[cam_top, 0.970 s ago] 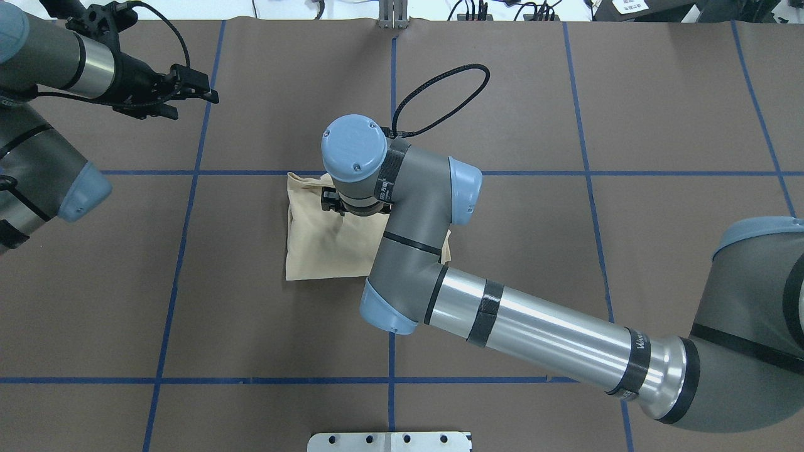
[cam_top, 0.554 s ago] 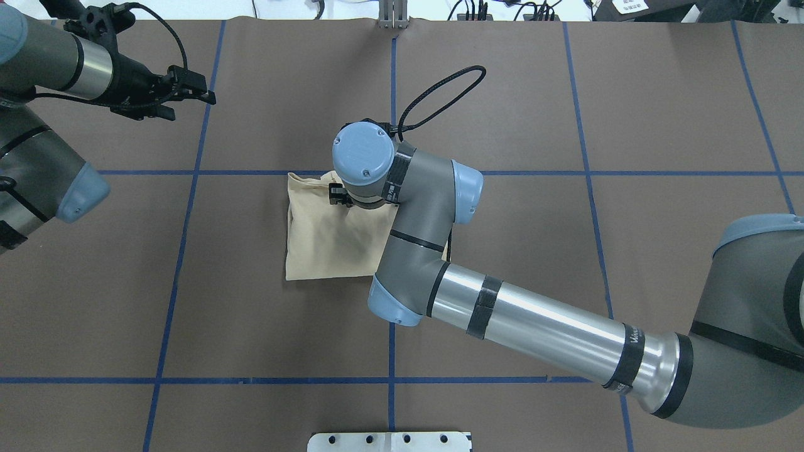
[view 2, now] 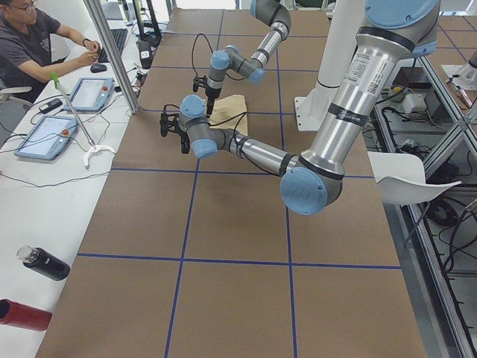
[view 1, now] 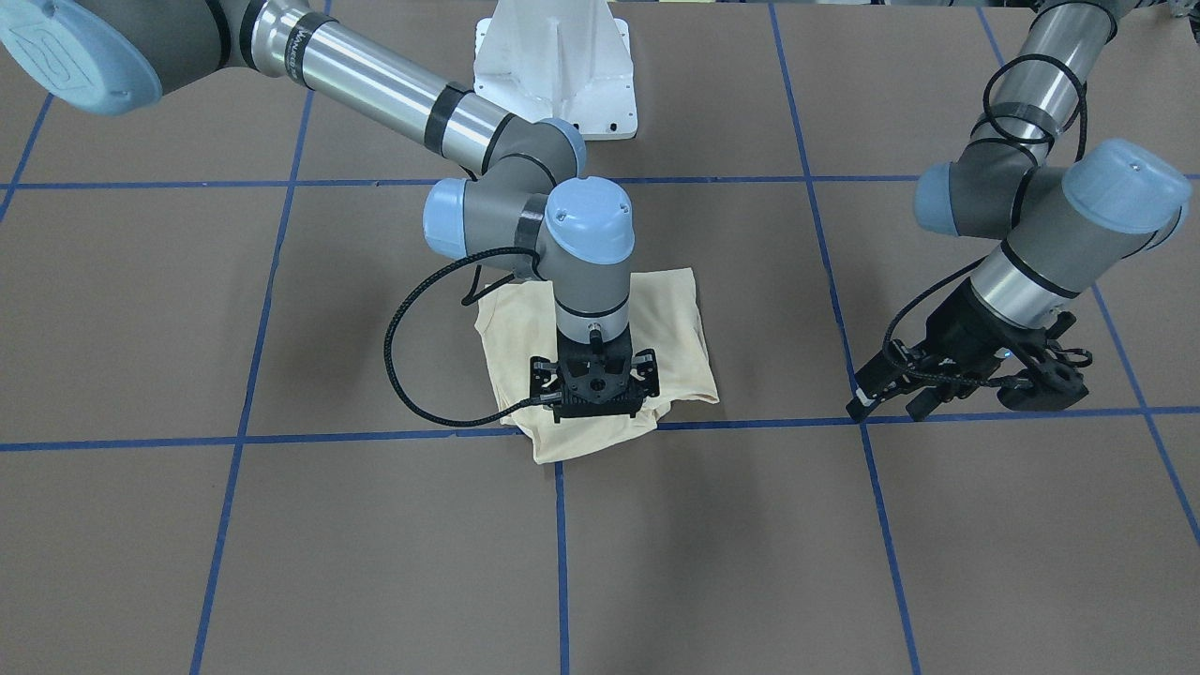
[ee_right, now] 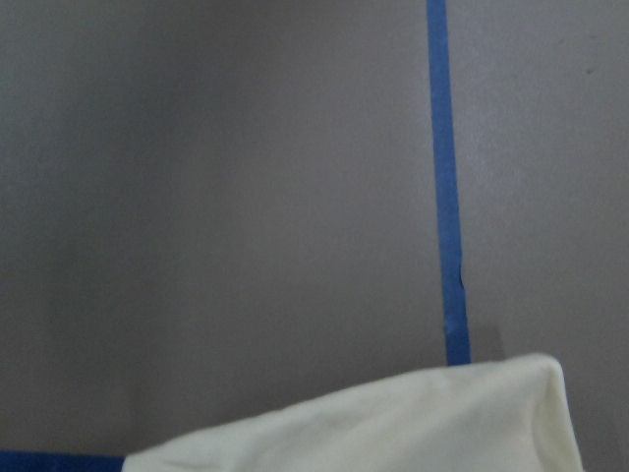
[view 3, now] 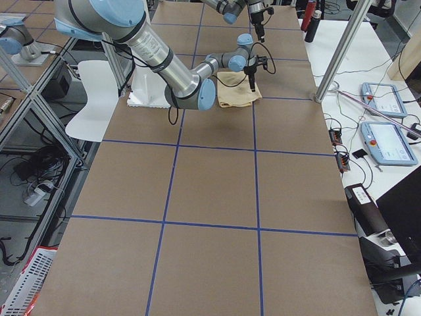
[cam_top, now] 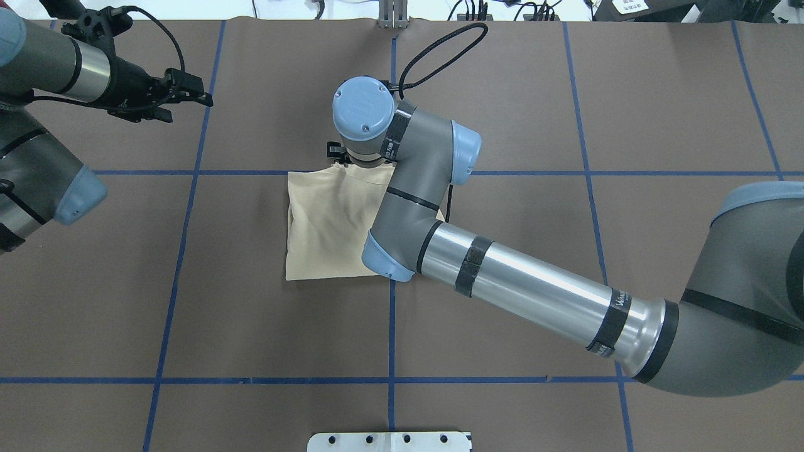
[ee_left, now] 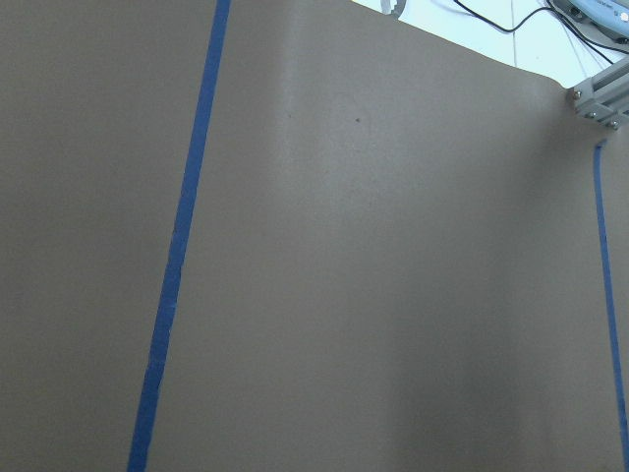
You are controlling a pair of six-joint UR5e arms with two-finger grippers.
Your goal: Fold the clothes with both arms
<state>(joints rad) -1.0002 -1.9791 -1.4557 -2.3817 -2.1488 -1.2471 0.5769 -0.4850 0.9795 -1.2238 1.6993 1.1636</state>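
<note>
The T-shirt (cam_top: 320, 226) lies folded into 1 compact rectangle on the table (cam_top: 659, 113). The right gripper (view 1: 596, 403) points straight down at the T-shirt's edge farthest from the robot's base, and cloth bunches just beneath it. Its fingers are spread wide open. The left gripper (view 1: 889, 403) hovers well apart from the T-shirt, on the robot's left of it. Its 2 fingers are spread with nothing between them.

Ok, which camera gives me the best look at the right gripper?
Exterior front-facing: the right gripper faces the camera at the shirt's edge. Overhead mostly hides it under the arm; side views show it tiny; its wrist camera sees only shirt and table.
</note>
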